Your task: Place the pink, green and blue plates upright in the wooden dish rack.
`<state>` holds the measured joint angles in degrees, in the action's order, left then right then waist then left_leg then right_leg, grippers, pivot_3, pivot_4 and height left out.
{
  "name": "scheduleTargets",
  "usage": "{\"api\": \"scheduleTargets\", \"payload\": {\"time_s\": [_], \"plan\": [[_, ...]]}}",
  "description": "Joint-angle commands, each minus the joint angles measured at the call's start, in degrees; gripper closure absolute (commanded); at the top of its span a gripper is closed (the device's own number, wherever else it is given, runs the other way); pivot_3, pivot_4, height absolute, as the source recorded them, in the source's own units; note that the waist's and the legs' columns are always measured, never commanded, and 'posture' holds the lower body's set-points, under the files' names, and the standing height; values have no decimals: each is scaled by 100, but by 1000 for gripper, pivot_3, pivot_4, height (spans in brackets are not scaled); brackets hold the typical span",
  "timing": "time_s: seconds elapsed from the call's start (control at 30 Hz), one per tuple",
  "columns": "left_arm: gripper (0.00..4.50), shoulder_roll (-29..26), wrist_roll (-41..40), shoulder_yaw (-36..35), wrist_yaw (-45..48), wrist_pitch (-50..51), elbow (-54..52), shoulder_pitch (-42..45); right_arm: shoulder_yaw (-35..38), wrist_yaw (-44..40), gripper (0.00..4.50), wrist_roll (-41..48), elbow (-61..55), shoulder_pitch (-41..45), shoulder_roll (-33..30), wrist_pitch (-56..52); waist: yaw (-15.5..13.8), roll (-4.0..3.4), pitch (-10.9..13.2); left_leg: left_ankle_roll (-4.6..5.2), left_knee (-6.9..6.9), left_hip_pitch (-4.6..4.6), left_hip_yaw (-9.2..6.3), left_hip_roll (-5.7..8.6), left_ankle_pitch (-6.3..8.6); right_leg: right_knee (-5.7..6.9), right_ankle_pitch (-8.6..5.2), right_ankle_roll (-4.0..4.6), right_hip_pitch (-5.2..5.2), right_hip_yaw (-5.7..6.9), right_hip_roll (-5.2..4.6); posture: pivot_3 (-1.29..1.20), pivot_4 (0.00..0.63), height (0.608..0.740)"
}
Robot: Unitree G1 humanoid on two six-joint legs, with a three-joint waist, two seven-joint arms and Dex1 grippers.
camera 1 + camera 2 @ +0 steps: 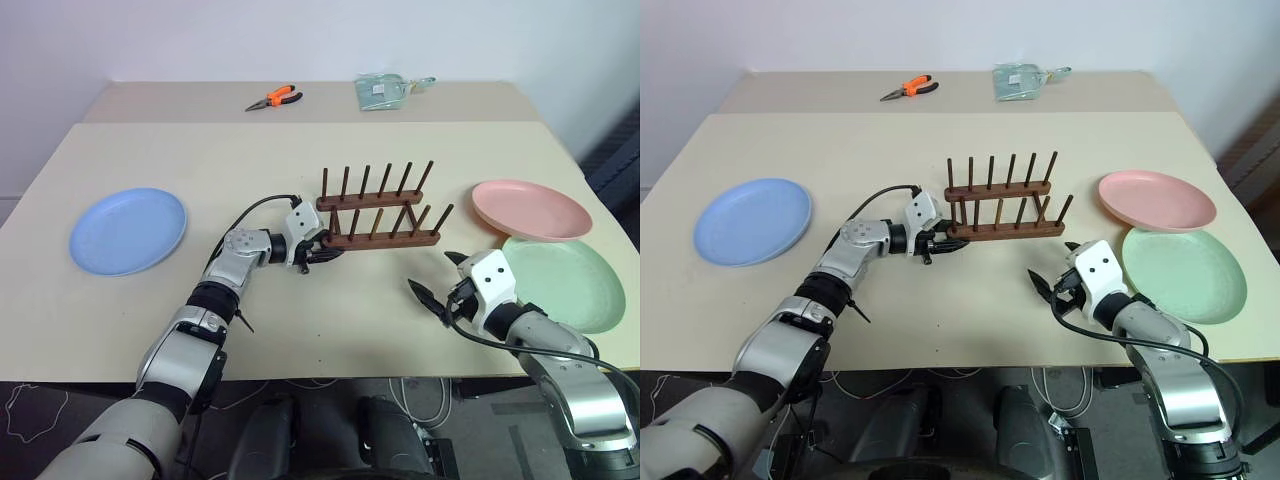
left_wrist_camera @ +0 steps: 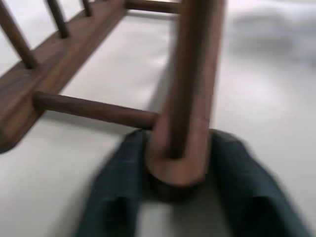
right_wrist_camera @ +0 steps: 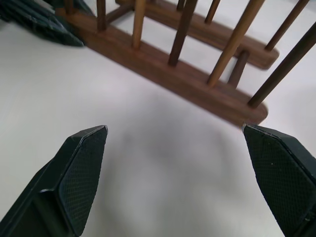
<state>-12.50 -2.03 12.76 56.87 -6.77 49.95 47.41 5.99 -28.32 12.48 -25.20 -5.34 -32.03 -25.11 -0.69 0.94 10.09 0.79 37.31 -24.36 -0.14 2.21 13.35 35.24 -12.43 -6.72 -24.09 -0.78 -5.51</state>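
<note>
A small dark brown wooden dish rack (image 1: 378, 213) with two rows of thin upright pegs stood in the middle of a big pale beige table (image 1: 300, 320). No plate was in it.

The left gripper (image 1: 322, 254) was at the left end of the rack's near rail. In the left wrist view, its two black fingers (image 2: 118, 192) sat close on both sides of the rounded end of that rail, squeezing it between them.

The right gripper (image 1: 436, 277) hung just over the table in front of the right end of the rack, not touching it. Its two black fingers (image 3: 81, 170) were spread wide apart with only bare table between them, and it held nothing.

The round light blue plate (image 1: 128, 230) lay flat far off on the left side of the table. The round salmon pink plate (image 1: 530, 209) lay flat on the right side, near the rack's right end. The round pale mint green plate (image 1: 565, 281) lay flat just in front of the pink one, and their edges seemed to meet or overlap a little.

At the far edge of the table lay a pair of pliers with orange handles (image 1: 274, 98) and a small pale green packet (image 1: 382, 90).
</note>
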Motion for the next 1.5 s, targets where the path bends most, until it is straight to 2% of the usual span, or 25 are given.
{"api": "scheduleTargets", "payload": {"time_s": [0.03, 0.1, 0.3, 0.33, 0.37, 0.5, 0.53, 0.6, 0.63, 0.7, 0.73, 0.83, 0.93, 1.1, 1.23, 1.33, 1.5], "plan": [[3361, -134, 96, 158, 383, 11, -293, -379, 111, -11, 0, -41, -193, -22, -32, 175, 23, -2, -1, 0, -1, 0, 0, -1, 0, 0, 0, 0, 0, -1, 1, 0, 150, 738], [3361, -218, 77, 149, 501, 108, -591, -537, 136, -41, 0, -41, -139, -13, -51, 208, 18, -2, -1, 0, -3, 2, -1, -4, 0, 1, 0, 0, -1, 0, 3, 0, 150, 738], [3361, -1149, -367, 124, 1337, 1022, -2998, -1745, 330, -226, 0, -94, 280, 86, -289, 404, 121, -6, -4, 0, -9, 2, -2, -9, 1, 2, -1, 1, -4, -3, 3, 0, 150, 738], [2562, -1284, -375, 94, 1329, 1164, -3212, -1871, 359, -257, 0, -98, 341, 91, -324, 437, 134, -7, -4, 0, -9, 3, -2, -9, 1, 2, -1, 2, -4, -4, 3, 0, 150, 738], [2283, -1394, -369, 68, 1293, 1282, -3365, -1964, 384, -284, 0, -102, 392, 95, -355, 463, 135, -8, -5, 0, -9, 5, -1, -10, 1, 3, -7, 14, -3, -5, 2, 0, 150, 738], [200, -1608, -96, -68, 754, 1344, -3385, -2088, 451, -426, 0, -154, 540, 61, -499, 548, 125, -11, -7, 0, -5, 10, -3, -10, 1, 4, -12, 22, 3, -5, 1, 0, 150, 738], [65, -1673, -61, -105, 647, 1398, -3394, -2114, 464, -492, 0, -161, 560, 25, -554, 565, 126, -11, -8, 0, -4, 10, -3, -9, 1, 4, -12, 22, 3, -5, 1, 0, 150, 738], [65, -1811, -63, -147, 534, 1511, -3480, -2194, 488, -609, 0, -140, 574, -43, -646, 587, 130, -9, -9, 0, -4, 11, -2, -9, 1, 5, -11, 21, 3, -5, 2, 0, 150, 738], [22, -1880, -125, -172, 524, 1634, -3588, -2259, 501, -679, 254, -101, 559, -81, -677, 591, 137, -10, -11, 0, -4, 12, -3, -10, 1, 5, -11, 21, 3, -5, 3, 0, 150, 738], [654, -2070, -384, -245, 646, 2038, -4039, -2532, 499, -898, 818, 36, 445, -174, -725, 548, 166, -15, -14, 0, -7, 17, -2, -12, 1, 7, -11, 21, 4, -6, 5, 0, 150, 738], [922, -2175, -553, -259, 760, 2276, -4344, -2715, 469, -977, 1278, 80, 384, -208, -735, 519, 182, -16, -15, 0, -9, 20, -1, -14, 1, 8, -11, 21, 5, -9, 6, 0, 150, 738], [2465, -2344, -969, -157, 974, 2776, -5177, -3253, 181, -1037, 2962, 12, 283, -212, -673, 475, 191, -19, -17, -1, -15, 28, 0, -20, 1, 8, -12, 23, 7, -12, 4, 0, 150, 738], [3943, -2116, -1065, 67, 655, 3100, -5762, -3520, -162, -962, 4476, -144, 297, -121, -558, 422, 124, -32, -26, -2, -16, 31, 0, -20, 2, 0, -14, 25, 14, -11, -4, 0, 150, 738], [3943, -1459, -881, 293, -104, 3389, -5794, -3408, -532, -646, 4476, -575, 700, 250, -458, 357, -20, -31, -28, 3, -7, 26, 0, -5, 4, -15, -16, 24, 26, -6, -10, 0, 150, 738], [3943, -910, -174, 466, -1255, 3287, -5136, -3100, -824, -253, 4476, -1039, 1292, 761, -306, 377, -20, -29, -30, 5, -6, 34, -2, -3, 6, -20, -15, 24, 40, -2, -9, 0, 150, 738], [3943, -497, -17, 226, -2044, 3313, -4560, -2788, -1062, 90, 4476, -1444, 1839, 1191, -122, 521, -1, -25, -32, 5, -7, 82, -2, -3, 6, -24, -16, 23, 85, -2, -7, 0, 150, 738], [3943, -313, 117, 8, -2734, 3048, -3736, -2367, -1248, 502, 4476, -1762, 2775, 2023, 284, 705, 109, -6, -50, 4, -9, 104, -3, -10, 6, -19, -17, 21, 99, -4, 5, 0, 150, 738]]}}
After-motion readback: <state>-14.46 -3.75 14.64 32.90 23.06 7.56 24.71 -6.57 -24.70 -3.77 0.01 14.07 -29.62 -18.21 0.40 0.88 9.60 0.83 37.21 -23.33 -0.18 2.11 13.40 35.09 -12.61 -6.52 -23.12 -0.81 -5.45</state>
